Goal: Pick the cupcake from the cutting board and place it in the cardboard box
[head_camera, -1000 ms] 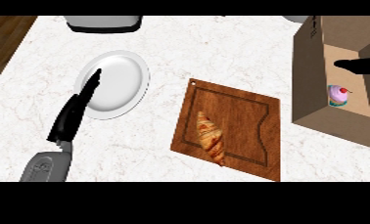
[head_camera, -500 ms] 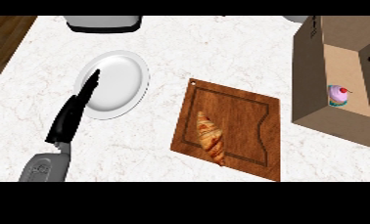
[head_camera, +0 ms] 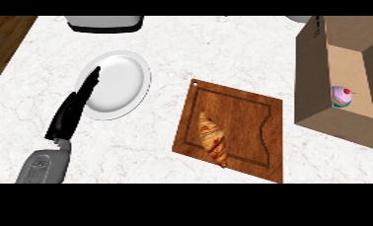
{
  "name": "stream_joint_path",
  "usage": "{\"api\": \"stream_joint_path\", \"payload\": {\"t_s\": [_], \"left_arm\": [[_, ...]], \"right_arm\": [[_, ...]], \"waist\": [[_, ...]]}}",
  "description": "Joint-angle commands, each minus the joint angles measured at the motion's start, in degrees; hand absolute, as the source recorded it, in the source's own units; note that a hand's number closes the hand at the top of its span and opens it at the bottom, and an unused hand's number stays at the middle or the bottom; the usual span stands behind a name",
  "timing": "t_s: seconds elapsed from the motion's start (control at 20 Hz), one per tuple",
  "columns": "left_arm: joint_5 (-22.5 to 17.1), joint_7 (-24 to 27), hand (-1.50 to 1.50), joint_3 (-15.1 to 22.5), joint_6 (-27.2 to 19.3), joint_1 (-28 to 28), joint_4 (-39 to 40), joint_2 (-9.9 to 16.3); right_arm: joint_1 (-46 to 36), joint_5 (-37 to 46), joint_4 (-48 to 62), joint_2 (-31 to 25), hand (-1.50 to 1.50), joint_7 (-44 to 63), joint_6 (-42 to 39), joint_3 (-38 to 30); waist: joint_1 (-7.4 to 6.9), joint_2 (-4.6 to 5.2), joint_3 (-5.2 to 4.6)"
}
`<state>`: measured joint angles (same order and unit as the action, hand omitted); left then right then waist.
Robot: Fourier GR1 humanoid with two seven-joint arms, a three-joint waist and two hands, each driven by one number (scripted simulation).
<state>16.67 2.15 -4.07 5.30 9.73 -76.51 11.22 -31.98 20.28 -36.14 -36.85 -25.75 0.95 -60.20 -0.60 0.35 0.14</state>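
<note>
The right hand, seen a second ago at the box's far edge, has gone from view, leaving the cupcake (head_camera: pixel 340 96) sitting inside the cardboard box (head_camera: pixel 317 72) against its inner wall, so the placing looks done. The left hand (head_camera: pixel 73 109) hovers above the desk (head_camera: pixel 218 47), fingers straight and holding nothing, tips overlapping the white plate (head_camera: pixel 124 84). A croissant (head_camera: pixel 212 138) lies on the cutting board (head_camera: pixel 251 116).
</note>
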Motion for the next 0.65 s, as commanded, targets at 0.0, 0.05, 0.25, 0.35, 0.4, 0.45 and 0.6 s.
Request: {"api": "stream_joint_path", "payload": {"t_s": [0.0,0.05,0.25,0.35,0.4,0.45,0.6], "left_arm": [[-0.64,-0.26,0.0,-1.24,1.12,-0.71,-1.05,1.6],[0.62,-0.29,0.0,0.71,-1.29,0.14,-0.87,-1.55],[1.87,-4.26,0.0,2.43,-1.06,-0.82,-5.22,-1.95],[0.71,0.23,0.0,1.16,0.43,-3.11,-2.83,-0.44],[0.51,0.7,0.0,0.46,-0.73,-2.89,-2.16,-1.12],[1.57,0.06,0.0,1.74,-1.67,-3.98,-3.02,-2.28],[0.94,-0.55,0.0,1.58,-0.47,-3.96,-4.67,-1.64]], "right_arm": [[3.3,-3.75,6.19,-3.85,-1.5,-5.98,0.2,-2.01],[3.82,-4.02,10.57,-7.4,-1.5,-8.98,-1.57,-3.77],[6.94,-5.68,14.84,-10.05,-1.5,-13.27,-4.27,-2.91],[7.32,-6.01,18.35,-10.79,-1.5,-15.33,-3.02,-2.8],[7.01,-5.99,18.25,-11.27,-1.5,-15.59,-1.78,-1.93],[8.67,-6.05,18.9,-13.12,-1.5,-15.66,-3.56,-2.33],[8.31,-6.55,21.6,-15.13,-1.5,-15.96,-4.98,-1.53]], "waist": [[0.05,-0.12,-0.03],[-0.37,0.26,0.13],[-0.19,-0.03,0.06],[-0.44,0.1,0.08],[-0.33,0.04,0.05],[-0.35,0.07,0.09],[-0.64,0.15,0.15]]}}
